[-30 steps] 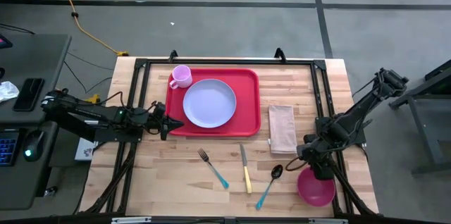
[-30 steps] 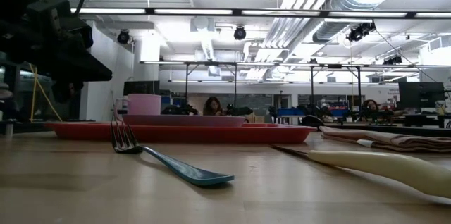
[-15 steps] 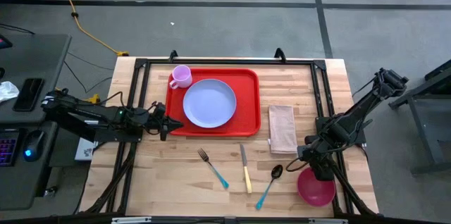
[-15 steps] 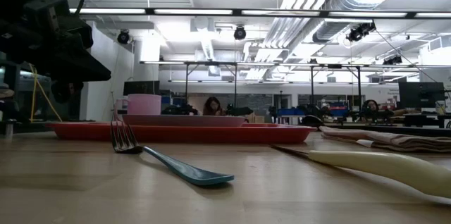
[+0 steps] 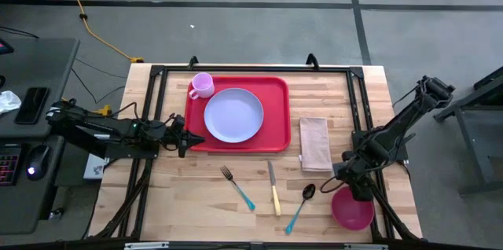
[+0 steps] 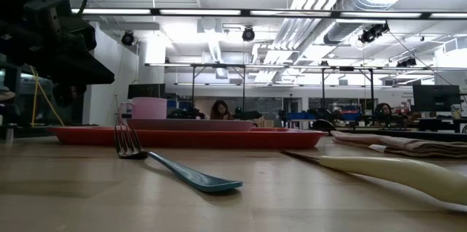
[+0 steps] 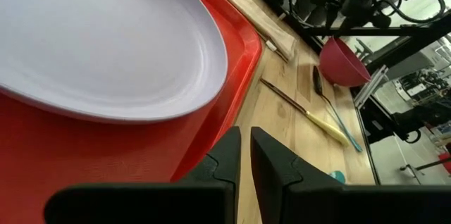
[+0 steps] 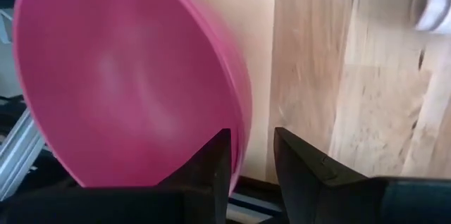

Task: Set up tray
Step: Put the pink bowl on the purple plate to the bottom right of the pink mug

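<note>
Left gripper above the red tray, right at the rim of the pink bowl.

The tray (image 5: pixel 237 114) lies flat on the worktop (image 5: pixel 330 93) toward its far side, carrying a lavender plate (image 5: pixel 233 115) and a pink cup (image 5: pixel 202 85) in its far left corner. The left gripper (image 5: pixel 189 139) sits at the tray's near left corner, its fingers (image 7: pixel 227 159) narrowly open and hovering clear of the rim there. The right gripper (image 5: pixel 351 189) is at the near right of the worktop, its fingers (image 8: pixel 215 159) straddling the rim of the pink bowl (image 5: pixel 353 210), not yet closed on it. A folded napkin (image 5: pixel 315 144) lies just right of the tray; a fork (image 5: pixel 236 187), knife (image 5: pixel 274 189) and spoon (image 5: pixel 300 207) lie in front.
</note>
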### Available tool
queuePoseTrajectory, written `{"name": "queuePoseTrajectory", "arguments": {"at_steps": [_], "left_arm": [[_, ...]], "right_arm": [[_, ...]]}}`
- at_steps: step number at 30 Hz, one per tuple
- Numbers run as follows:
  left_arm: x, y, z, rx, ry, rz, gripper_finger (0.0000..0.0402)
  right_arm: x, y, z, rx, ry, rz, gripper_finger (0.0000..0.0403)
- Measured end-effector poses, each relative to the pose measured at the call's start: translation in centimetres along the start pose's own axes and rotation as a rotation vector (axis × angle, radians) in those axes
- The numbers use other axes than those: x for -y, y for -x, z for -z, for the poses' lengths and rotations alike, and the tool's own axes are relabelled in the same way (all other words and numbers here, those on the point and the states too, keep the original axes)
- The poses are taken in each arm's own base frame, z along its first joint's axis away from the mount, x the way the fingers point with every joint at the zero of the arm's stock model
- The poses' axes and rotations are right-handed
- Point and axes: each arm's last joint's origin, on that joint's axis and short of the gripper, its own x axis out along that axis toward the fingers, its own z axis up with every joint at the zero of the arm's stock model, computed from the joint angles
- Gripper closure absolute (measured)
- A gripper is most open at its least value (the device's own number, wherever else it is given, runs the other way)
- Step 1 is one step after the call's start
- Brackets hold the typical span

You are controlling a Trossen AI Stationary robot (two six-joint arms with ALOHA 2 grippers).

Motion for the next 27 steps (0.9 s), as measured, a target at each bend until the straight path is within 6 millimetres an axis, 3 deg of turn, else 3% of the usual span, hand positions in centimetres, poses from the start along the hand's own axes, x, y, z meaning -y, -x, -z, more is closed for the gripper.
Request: {"name": "queuePoseTrajectory", "arguments": {"at_steps": [15, 24, 27], "left_arm": [[0.00, 0.00, 0.00, 0.000, 0.000, 0.000, 0.0337], [-0.01, 0.00, 0.01, 0.000, 0.000, 0.000, 0.0337], [0.00, 0.00, 0.01, 0.000, 0.000, 0.000, 0.0337]], "right_arm": [[0.04, -0.04, -0.09, 0.072, 0.017, 0.067, 0.0318], [0.21, -0.03, -0.11, 0.097, 0.020, 0.107, 0.0394], [0.32, -0.02, -0.03, 0.093, 0.008, 0.121, 0.0395]]}}
